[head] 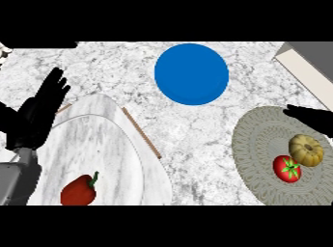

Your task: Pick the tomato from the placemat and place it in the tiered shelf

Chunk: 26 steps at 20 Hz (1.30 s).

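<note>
The tomato (288, 169) lies on the round placemat (258, 144), touching a yellow squash (307, 150). The right hand (318, 120) hovers just above-right of it, fingers straight (empty); it is the nearer hand.

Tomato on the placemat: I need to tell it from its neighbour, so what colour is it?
Red with a green stem, the tomato shows in the head view.

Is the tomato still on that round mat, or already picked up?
On the mat. The tomato lies on the placemat beside a yellowish squash; the right hand hovers nearby.
</note>
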{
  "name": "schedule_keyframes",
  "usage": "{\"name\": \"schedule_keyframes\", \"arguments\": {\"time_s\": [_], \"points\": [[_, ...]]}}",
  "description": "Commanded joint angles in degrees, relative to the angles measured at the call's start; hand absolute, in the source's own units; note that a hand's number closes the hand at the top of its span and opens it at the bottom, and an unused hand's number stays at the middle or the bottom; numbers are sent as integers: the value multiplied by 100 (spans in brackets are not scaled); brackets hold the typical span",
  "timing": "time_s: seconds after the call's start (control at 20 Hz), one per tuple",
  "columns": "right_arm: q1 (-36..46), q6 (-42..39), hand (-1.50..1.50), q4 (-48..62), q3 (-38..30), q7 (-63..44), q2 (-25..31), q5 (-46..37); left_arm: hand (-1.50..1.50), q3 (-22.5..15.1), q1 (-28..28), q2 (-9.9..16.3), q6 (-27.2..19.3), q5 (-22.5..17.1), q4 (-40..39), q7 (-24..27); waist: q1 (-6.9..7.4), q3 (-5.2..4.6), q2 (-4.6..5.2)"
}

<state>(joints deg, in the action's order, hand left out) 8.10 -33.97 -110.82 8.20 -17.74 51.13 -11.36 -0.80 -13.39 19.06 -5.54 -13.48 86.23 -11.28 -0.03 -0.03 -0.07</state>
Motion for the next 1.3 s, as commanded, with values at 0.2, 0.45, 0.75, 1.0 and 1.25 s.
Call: {"name": "schedule_keyframes", "arguments": {"time_s": [0.2,0.45,0.75,1.0,1.25], "points": [[-214,-130,-150,-223,455,-479,-339,-1360,0,101,-75,-94,55,121,77,-112,0,3,4],[-627,-219,-150,-196,256,6,-286,-1866,0,205,-334,-38,68,170,182,-621,-23,5,1],[-803,-356,-150,-41,216,255,-857,-2458,0,224,-118,-401,126,477,-163,10,-6,3,7],[-1041,-228,-150,101,32,548,-1034,-2879,0,215,181,-576,302,558,-247,427,-12,3,7],[-917,-140,-150,347,196,701,-1510,-3356,0,422,-23,-478,428,485,-109,36,5,3,7]]}}
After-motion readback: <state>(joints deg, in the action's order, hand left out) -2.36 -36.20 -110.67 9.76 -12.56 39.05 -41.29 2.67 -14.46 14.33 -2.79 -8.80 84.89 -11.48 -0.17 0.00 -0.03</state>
